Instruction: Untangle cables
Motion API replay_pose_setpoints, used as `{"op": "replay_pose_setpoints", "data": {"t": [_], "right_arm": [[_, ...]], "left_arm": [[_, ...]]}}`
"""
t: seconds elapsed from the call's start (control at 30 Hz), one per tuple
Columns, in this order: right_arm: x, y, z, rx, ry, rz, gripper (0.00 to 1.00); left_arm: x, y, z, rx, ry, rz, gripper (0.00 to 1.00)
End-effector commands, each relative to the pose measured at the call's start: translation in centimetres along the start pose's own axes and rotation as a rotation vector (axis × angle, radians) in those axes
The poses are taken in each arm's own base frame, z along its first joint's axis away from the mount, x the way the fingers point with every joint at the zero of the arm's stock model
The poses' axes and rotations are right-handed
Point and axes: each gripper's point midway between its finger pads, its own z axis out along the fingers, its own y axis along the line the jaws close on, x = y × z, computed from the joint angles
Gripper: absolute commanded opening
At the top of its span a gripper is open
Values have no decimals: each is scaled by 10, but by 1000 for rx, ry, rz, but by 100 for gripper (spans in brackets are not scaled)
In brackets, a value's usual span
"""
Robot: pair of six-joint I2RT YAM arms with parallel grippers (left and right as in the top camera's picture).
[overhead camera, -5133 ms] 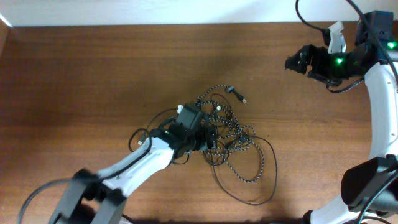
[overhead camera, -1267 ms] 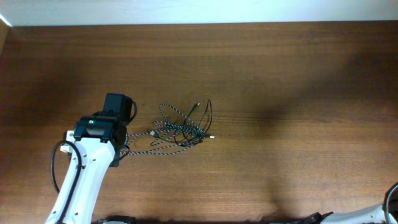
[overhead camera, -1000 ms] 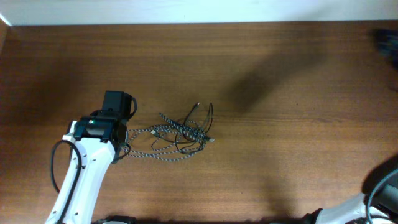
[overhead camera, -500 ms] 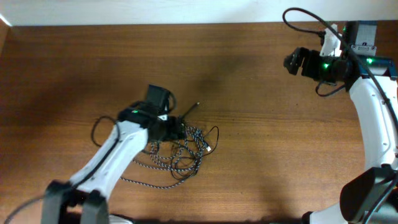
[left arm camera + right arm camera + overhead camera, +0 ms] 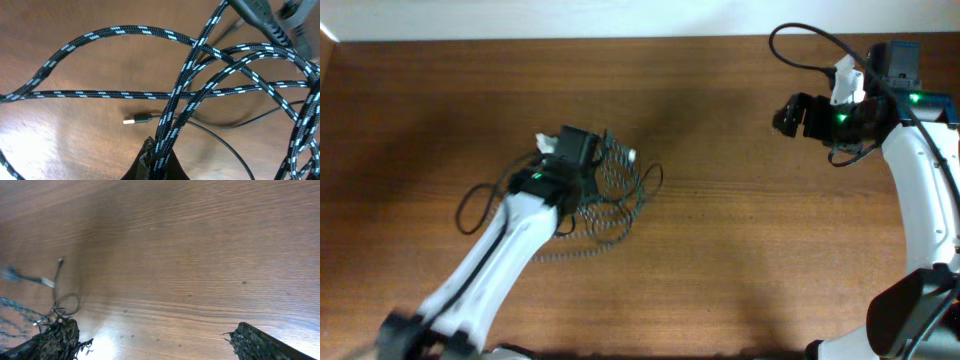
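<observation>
Wooden counter (image 5: 750, 260): left gripper (image 5: 152, 159) clamps braided cable (image 5: 125, 93) at nine o'clock; right gripper (image 5: 786, 112) gapes empty at two o'clock.

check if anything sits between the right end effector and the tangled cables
Nothing visible does. Only bare table lies between the open right end effector and the cables, whose braided cable is pinched by the left end effector.

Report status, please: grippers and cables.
Left gripper shut on braided cable. Right gripper open, empty. Black cable tangled with it. Nothing else in the way.
</observation>
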Motion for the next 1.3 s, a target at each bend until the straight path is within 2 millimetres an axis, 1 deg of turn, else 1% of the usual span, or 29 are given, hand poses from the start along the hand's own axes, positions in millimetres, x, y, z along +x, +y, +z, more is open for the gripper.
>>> {"op": "replay_pose_setpoints", "data": {"t": [0.0,0.07,0.1,0.17,0.2,0.27,0.3,0.33,0.4,0.43,0.47,0.5,0.53,0.57,0.6,0.63,0.67,0.7,0.73,0.77,0.8,0.9,0.93,0.97,1.0,1.13,1.2,1.23,1.27], "right_arm": [[16,60,-6,-302,41,-168,99],[33,94,-1,-389,85,-260,99],[45,117,1,-445,105,-364,99],[89,171,-12,-697,126,-718,99],[99,180,-12,-724,132,-794,99],[116,196,-11,-755,171,-830,100],[128,203,-15,-790,211,-820,97],[139,209,-21,-832,248,-797,92],[151,213,-25,-843,294,-788,91],[153,213,-29,-843,299,-785,90],[156,215,-39,-853,285,-809,90],[161,221,-55,-907,213,-951,86],[168,229,-62,-949,141,-1113,79],[177,240,-59,-974,102,-1246,70],[183,249,-54,-987,101,-1291,69],[194,258,-38,-920,111,-1414,70],[198,260,-30,-866,115,-1473,70],[196,264,-20,-790,110,-1492,68],[189,268,-10,-700,87,-1509,61],[177,271,-2,-612,52,-1489,56],[171,271,0,-584,41,-1469,56],[167,270,3,-554,38,-1457,56],[166,268,4,-536,38,-1459,59],[162,264,7,-497,40,-1452,60],[153,256,12,-416,40,-1428,60],[155,258,11,-429,47,-1400,60],[160,269,-10,-507,10,-1402,60],[154,268,-18,-479,-27,-1412,60],[146,260,-13,-399,-31,-1417,61]], "left_arm": [[-38,7,-79,97,-236,51,0],[-44,13,-111,134,-323,81,0],[-41,14,-116,137,-328,129,0],[-29,1,-114,202,-284,261,0],[-28,-1,-112,208,-277,267,0],[-30,-2,-113,211,-285,265,0],[-32,-3,-113,213,-290,263,0],[-33,-4,-111,212,-288,263,0],[-33,-6,-104,209,-269,217,0],[-35,-7,-101,211,-267,182,0],[-38,-2,-97,185,-266,71,0],[-39,-1,-95,197,-249,-117,0],[-37,-6,-96,239,-227,-192,0],[-33,-18,-98,308,-188,-206,0],[-29,-33,-102,389,-153,-194,0],[-23,-51,-110,497,-101,-184,0],[-20,-55,-112,521,-86,-178,0],[-19,-57,-113,530,-77,-175,0],[-18,-56,-112,529,-75,-175,0],[-18,-56,-113,529,-75,-175,0],[-17,-56,-112,529,-71,-174,0],[-16,-56,-113,530,-66,-172,0],[-16,-56,-112,530,-66,-172,0],[-17,-56,-112,525,-69,-173,0],[-17,-55,-112,523,-73,-166,0],[-17,-55,-112,523,-72,-165,0],[-15,-49,-108,484,-73,-167,0],[-16,-46,-107,469,-79,-170,0],[-16,-46,-107,467,-81,-171,0]]}}
